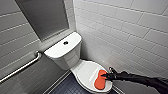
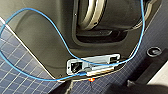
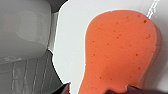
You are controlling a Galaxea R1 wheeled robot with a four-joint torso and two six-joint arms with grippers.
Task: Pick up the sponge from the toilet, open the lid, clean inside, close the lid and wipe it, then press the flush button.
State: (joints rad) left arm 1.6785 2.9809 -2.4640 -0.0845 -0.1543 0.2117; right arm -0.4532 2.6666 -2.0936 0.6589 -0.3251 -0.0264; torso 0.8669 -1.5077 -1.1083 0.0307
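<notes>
We see the sponge (image 1: 100, 80) lying flat on the closed lid (image 1: 85, 71), toward its 4 o'clock rim in the head view, with its long axis close to 12 to 6 o'clock. Our right tool (image 1: 107, 75) reaches in from 3 o'clock, crosswise to that axis, at the pinched waist. Its fingertips (image 3: 63, 89) stand spread on either side of the sponge. A sliver of white lid shows beside one, so we judge nothing is gripped yet.
</notes>
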